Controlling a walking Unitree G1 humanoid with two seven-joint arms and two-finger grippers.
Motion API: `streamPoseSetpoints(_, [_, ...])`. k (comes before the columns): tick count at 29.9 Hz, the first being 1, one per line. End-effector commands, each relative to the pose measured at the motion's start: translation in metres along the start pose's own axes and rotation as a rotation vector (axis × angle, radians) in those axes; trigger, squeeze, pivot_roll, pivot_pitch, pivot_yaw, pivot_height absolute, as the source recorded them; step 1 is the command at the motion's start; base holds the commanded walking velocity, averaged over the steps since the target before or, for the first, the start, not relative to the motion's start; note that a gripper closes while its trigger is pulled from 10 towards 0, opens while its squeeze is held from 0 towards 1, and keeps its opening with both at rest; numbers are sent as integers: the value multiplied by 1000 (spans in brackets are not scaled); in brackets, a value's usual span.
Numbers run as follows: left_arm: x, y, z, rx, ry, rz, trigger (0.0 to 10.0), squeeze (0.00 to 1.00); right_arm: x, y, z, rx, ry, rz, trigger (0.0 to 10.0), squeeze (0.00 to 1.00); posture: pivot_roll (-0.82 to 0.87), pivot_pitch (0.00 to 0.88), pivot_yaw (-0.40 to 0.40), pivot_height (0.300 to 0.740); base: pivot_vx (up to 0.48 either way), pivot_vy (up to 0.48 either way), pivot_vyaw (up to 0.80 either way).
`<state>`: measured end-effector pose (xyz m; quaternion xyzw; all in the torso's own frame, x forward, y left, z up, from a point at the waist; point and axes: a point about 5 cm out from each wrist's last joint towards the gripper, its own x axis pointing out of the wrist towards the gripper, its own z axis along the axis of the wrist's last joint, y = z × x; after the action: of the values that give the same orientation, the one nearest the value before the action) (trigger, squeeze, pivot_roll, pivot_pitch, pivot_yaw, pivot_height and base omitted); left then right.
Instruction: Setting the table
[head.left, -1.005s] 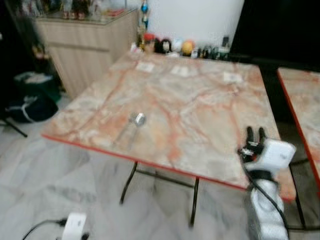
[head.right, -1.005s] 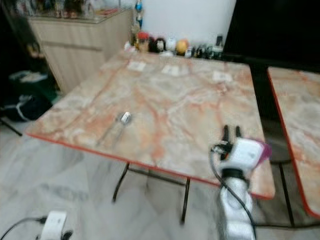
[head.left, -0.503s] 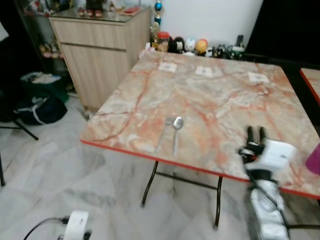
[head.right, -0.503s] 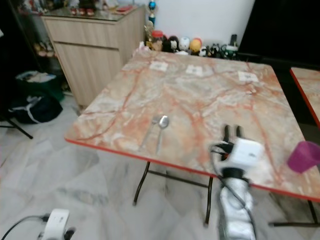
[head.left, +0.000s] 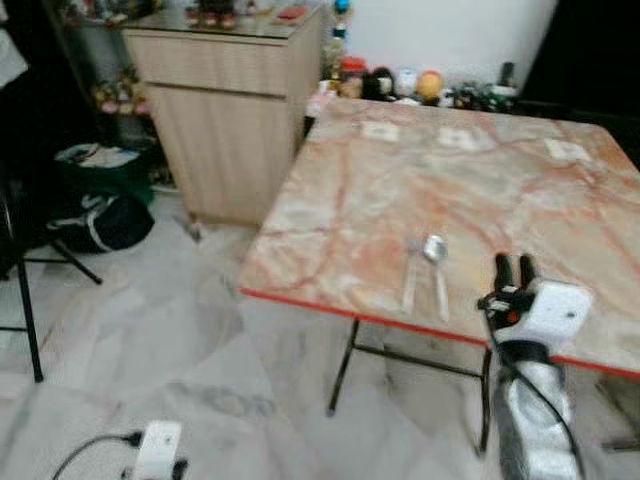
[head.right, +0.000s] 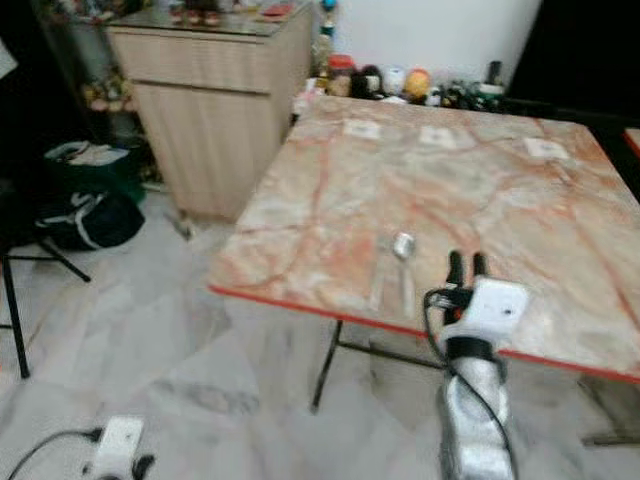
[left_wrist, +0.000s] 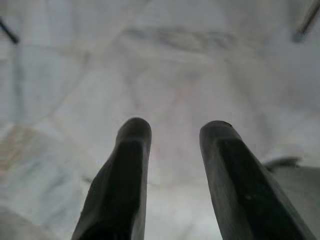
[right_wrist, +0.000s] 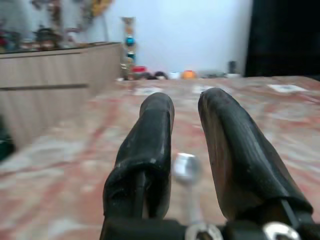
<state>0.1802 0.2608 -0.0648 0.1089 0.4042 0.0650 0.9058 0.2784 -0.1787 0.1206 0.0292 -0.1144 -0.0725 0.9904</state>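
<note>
- Plainly, the far left of the head views belongs to something outside the job: a dark bag on the marble floor; the white device with a cable at the lower left is the left gripper.
- Above and a little right stands a wooden cabinet, close to the table's far-left corner.
- The marbled table with its red edge spreads across the centre and right of the frame; small figurines line its far edge, and three small paper squares lie just in front of them.
- Near the front edge, centre-right, a spoon and what looks like a fork lie side by side, almost touching. By my reading that is the only setting laid so far; I see no plates or cups, so most of the work remains.
- At the lower right, the right gripper hovers over the table's front edge just beside the spoon, fingers slightly parted and holding nothing.
- The left gripper points down at the floor, fingers apart, empty.
</note>
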Motion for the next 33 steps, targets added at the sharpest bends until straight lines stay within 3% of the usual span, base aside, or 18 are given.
streamPoseSetpoints(1, [0,-3,-2,-10,7,-17,10000,0,0,-10,-1,-17,10,-24,10000,0,135,0,-17,740,0,0,0])
streamPoseSetpoints(10, [-1,-2,-3,-17,2,-28,10000,0,0,-11,-1,-18,12,-23,10000,0,133,0,-18,740,0,0,0])
streamPoseSetpoints(14, [0,-8,0,22,1,-41,10000,0,0,-11,-1,-20,12,-22,10000,0,131,0,-16,740,0,0,0])
streamPoseSetpoints(25, [1,-15,0,33,4,-49,10000,0,1,-11,-1,-20,9,-20,10000,0,129,0,-14,740,0,-416,0])
streamPoseSetpoints(33, [2,-9,3,26,-1,-41,10000,0,2,-11,-3,-20,20,-15,10000,0,129,0,-14,740,0,0,0])
